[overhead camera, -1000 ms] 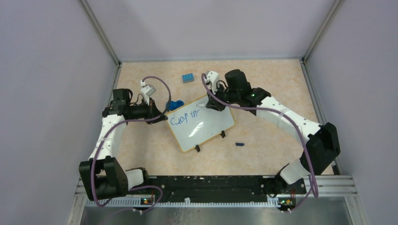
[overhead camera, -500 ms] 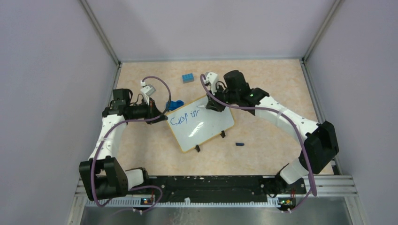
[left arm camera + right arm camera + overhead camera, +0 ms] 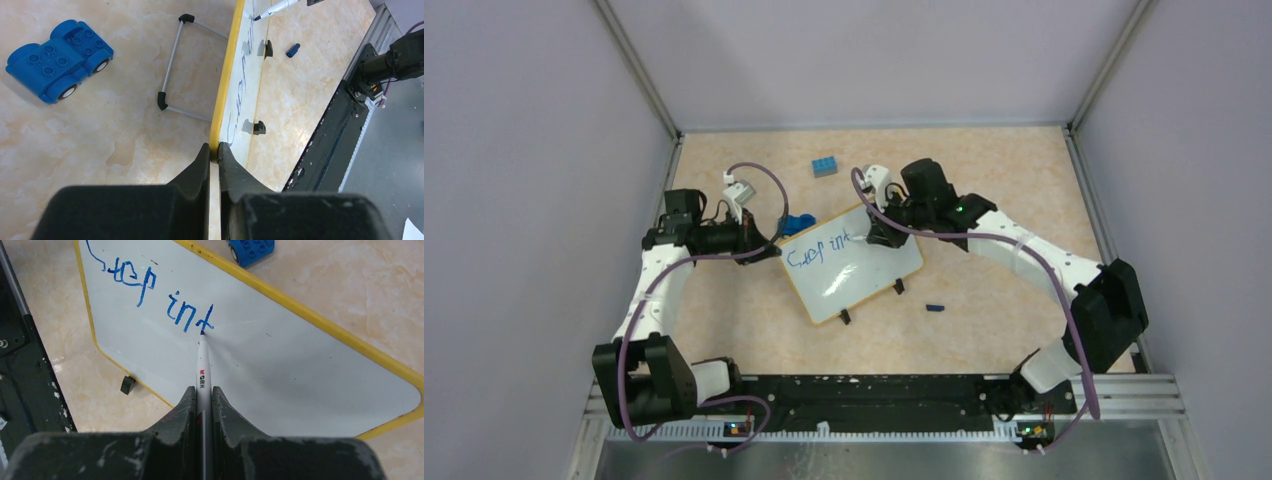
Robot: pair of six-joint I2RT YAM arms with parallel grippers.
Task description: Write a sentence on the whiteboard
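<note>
Right tool (image 3: 203, 396) clamps the marker (image 3: 202, 362), tip touching the whiteboard (image 3: 300, 375) at the end of the blue sentence (image 3: 146, 289), while left tool (image 3: 214, 150) pinches its yellow rim at the left corner.

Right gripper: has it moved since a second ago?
Yes. The right gripper has slid toward the arm bases, farther from the blue brick, its pen on the whiteboard.

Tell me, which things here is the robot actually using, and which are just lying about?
In use: yellow-rimmed white whiteboard, blue handwritten sentence, white marker pen in the right end effector, left end effector clamping the board's rim.
Lying about: blue toy brick car, light blue brick, dark blue pen cap, grey wire frame.
</note>
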